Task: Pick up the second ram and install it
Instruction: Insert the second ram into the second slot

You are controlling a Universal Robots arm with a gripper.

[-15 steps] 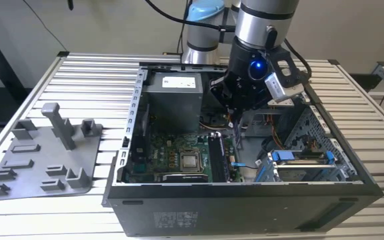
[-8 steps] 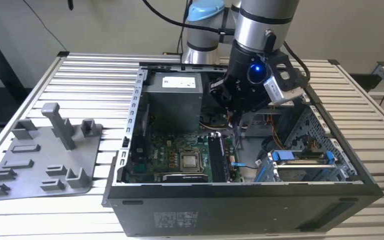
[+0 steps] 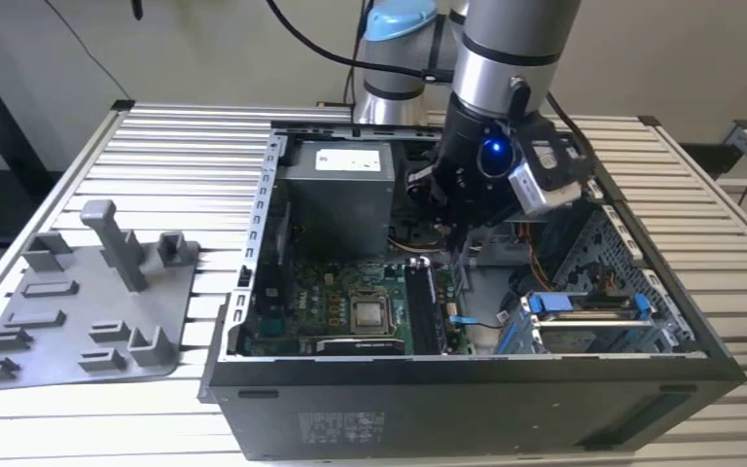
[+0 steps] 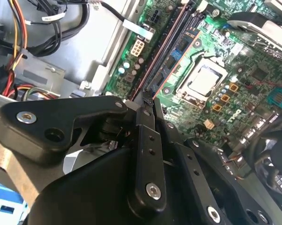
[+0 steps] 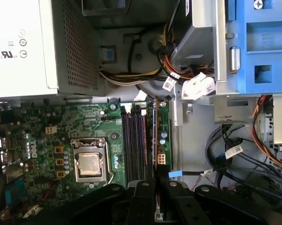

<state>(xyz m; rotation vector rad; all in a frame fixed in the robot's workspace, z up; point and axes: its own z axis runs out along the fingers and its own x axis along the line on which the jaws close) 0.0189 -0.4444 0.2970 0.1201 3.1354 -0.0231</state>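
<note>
We see the open computer case [image 3: 685, 336] lying on the slatted table [image 3: 192, 146], with the arm reaching down into it. Inside the case, the grey power supply [image 3: 335, 190] occupies the far left region, the green motherboard [image 3: 328, 302] covers the floor at the near left, and a blue drive bracket [image 3: 582, 306] sits at the near right. A bundle of coloured cables [image 5: 155, 61] runs between the power supply and the drive bay. On the motherboard we see the processor socket [image 5: 90, 164] and, just beside it, the row of long black memory slots [image 5: 133, 140].

The gripper [image 5: 156, 187] stands above the memory slots, at the side of them away from the socket. Its fingers [image 4: 148, 140] are drawn together on a thin edge-on board, the second ram [image 5: 155, 136], which is held upright with its long edge down, in line with the slots. The ram is still held in the air above the slots, not yet seated. In the second wrist view the same narrow stick [image 4: 166, 51] runs away from the fingertips along the slots.

Outside the case, at the exterior view's left, a grey plastic fixture tray [image 3: 36, 321] lies on the table with an upright post [image 3: 114, 243] rising from it.
</note>
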